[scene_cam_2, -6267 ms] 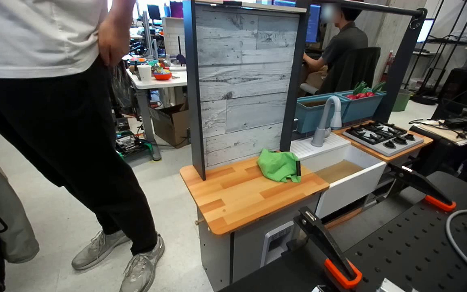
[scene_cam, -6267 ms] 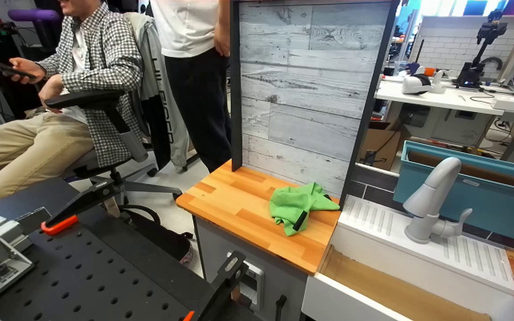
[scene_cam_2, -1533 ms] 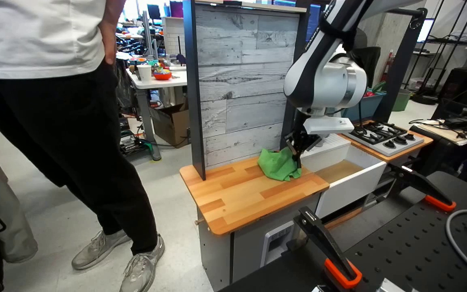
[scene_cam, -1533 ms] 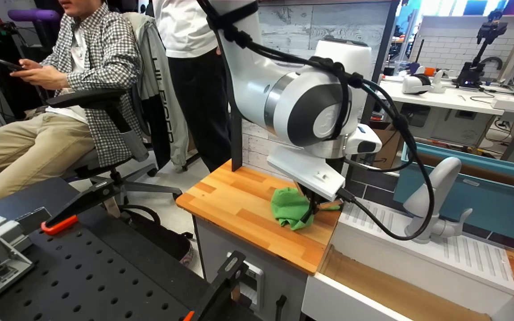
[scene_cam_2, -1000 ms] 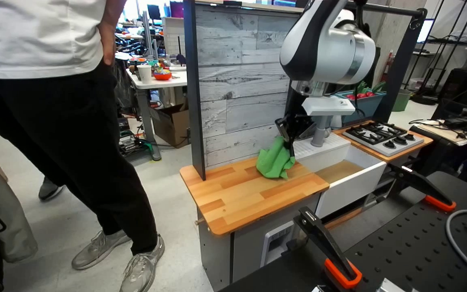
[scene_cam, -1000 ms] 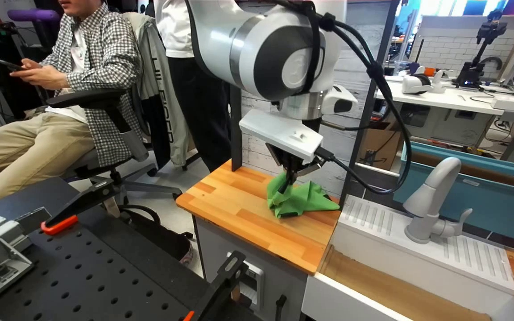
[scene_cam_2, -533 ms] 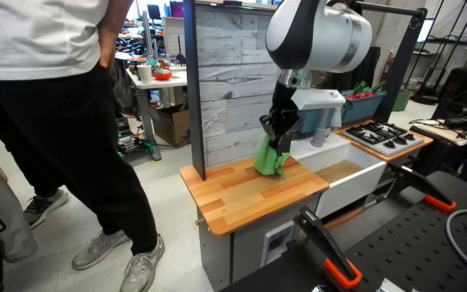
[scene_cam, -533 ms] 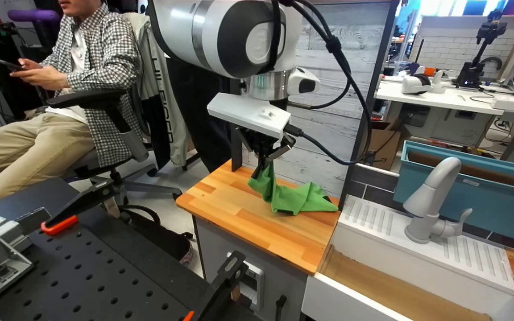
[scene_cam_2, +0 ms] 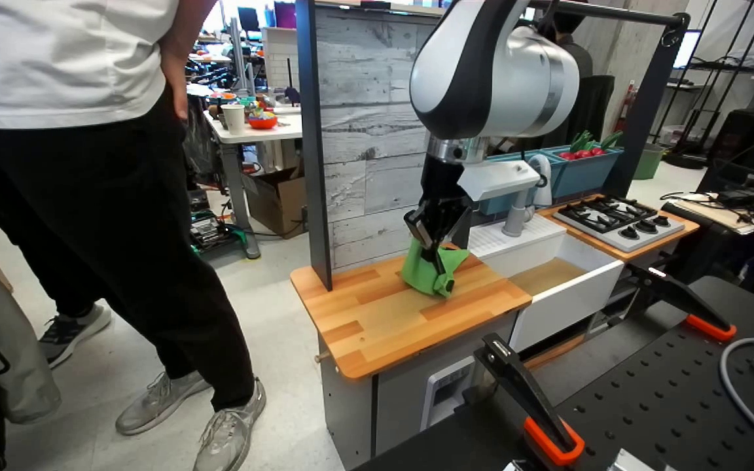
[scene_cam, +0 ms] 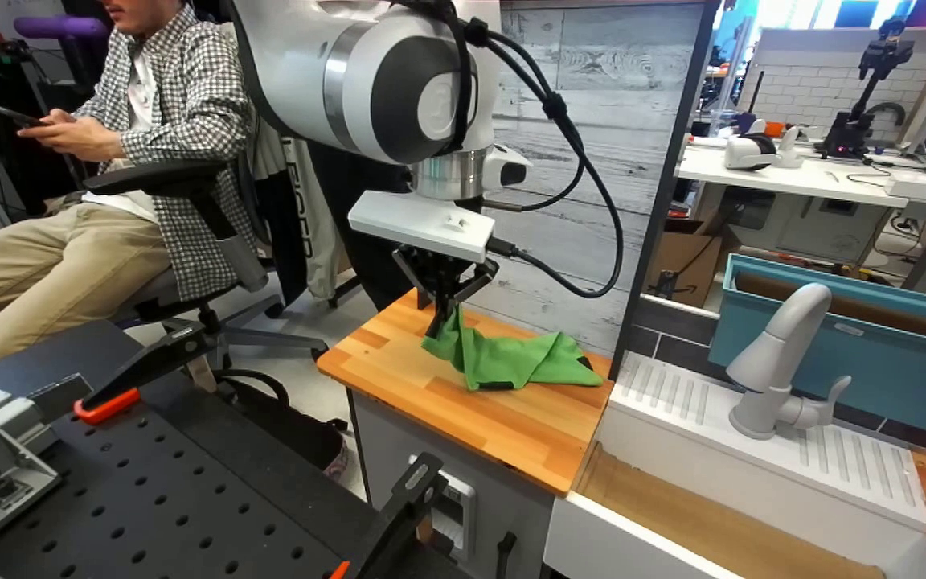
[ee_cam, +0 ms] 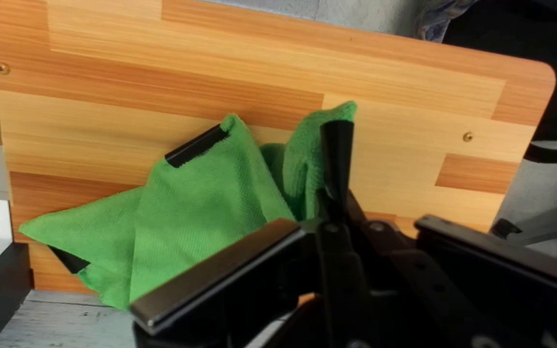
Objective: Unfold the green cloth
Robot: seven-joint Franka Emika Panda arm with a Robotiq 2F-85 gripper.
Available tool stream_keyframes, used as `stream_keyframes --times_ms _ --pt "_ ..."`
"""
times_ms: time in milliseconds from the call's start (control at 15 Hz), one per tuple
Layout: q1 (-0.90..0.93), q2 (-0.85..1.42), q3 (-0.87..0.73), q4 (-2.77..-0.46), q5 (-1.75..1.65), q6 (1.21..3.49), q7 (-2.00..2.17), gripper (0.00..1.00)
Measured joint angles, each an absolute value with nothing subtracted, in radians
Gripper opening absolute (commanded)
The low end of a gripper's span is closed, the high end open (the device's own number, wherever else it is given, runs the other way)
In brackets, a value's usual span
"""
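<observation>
Pinching the green cloth (ee_cam: pixel 201 208), your gripper (scene_cam: pixel 440 320) should find it soft, light; next, try its loose pointed corner (ee_cam: pixel 49 228).

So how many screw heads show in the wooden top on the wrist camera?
2. The left screw head sits near the left edge of the wooden top; the right screw head lies toward its right edge. More could be hidden under the green cloth.
</observation>
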State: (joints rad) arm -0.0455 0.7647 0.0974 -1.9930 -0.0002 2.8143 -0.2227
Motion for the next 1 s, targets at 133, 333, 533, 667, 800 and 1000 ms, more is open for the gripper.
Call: stream_keyframes --times_ms 133,333,533,667,800,1000 --pt "-0.037 0.794 0.097 -1.975 -0.021 2.809 -0.232 0.01" --pt "-0.028 0.844 0.097 -1.942 -0.053 2.805 -0.254 0.01" --pt "-0.020 0.892 0.098 -1.911 -0.073 2.800 -0.279 0.01" --pt "-0.016 0.919 0.098 -1.891 -0.088 2.788 -0.292 0.01" --pt "-0.012 0.942 0.099 -1.873 -0.097 2.772 -0.303 0.28" --pt "-0.004 0.970 0.099 -1.850 -0.112 2.758 -0.316 0.42"
